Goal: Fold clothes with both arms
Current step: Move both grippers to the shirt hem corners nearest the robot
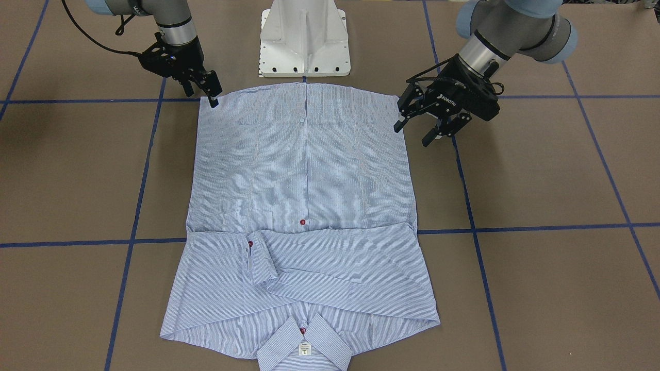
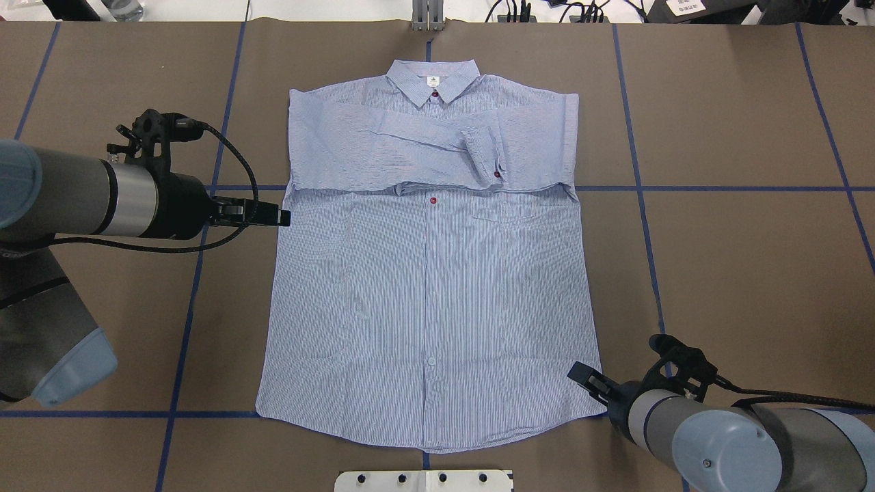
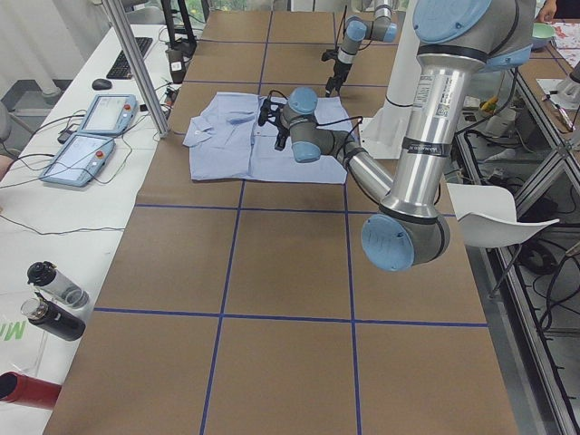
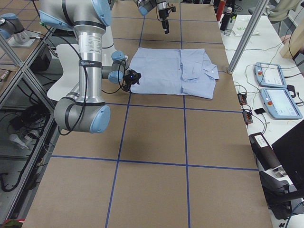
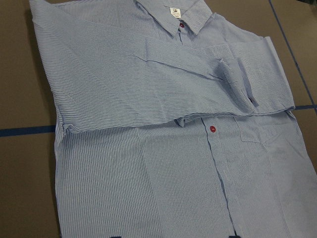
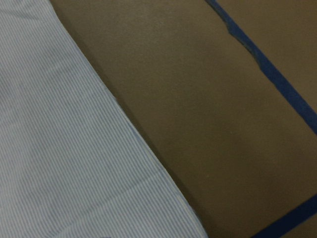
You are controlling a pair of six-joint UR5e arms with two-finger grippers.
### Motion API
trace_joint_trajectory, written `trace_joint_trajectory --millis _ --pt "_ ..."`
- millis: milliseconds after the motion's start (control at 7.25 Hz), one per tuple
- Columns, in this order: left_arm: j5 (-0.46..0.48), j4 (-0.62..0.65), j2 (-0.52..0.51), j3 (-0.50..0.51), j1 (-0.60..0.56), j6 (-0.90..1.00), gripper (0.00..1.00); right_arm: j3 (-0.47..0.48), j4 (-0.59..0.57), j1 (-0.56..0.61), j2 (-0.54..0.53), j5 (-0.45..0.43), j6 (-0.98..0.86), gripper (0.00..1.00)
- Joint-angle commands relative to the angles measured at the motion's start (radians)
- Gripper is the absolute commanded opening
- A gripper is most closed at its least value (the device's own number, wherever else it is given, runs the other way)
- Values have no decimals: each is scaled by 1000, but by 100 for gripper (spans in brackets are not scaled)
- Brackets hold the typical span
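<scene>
The pinstriped shirt (image 1: 304, 170) lies flat on the table, front up, with its collar (image 2: 432, 80) at the far side from the robot. Both sleeves are folded across the chest (image 2: 437, 147). My left gripper (image 1: 412, 134) is open and empty. It hovers beside the shirt's left side edge; from overhead the left gripper (image 2: 281, 217) sits near the armpit. The left wrist view looks down on the shirt's chest and folded sleeves (image 5: 148, 89). My right gripper (image 1: 201, 94) looks open and empty at the hem's right corner (image 2: 591, 403). The right wrist view shows only the shirt's edge (image 6: 59, 148) and bare table.
The white pedestal base (image 1: 304, 41) stands just behind the hem. Blue tape lines (image 1: 139, 196) cross the brown table cover. Two teach pendants (image 3: 91, 127) and bottles (image 3: 54, 308) lie on the side bench beyond the table's far edge. A white stand carries the robot.
</scene>
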Motion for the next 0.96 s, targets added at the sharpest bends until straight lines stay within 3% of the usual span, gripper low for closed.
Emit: trace_joint_trajectory --millis 0,276,551,827 --pt "-1 0 2 -3 -3 -1 78 -9 -12 -21 1 -21 29 81" --pt "1 0 4 -5 -3 -1 78 -9 -12 -21 15 -24 29 78" --pt "1 0 2 -5 -4 -1 79 -12 -14 -20 17 -24 29 68" --pt "1 0 2 -5 -4 -3 79 -11 -14 -20 14 -21 31 67"
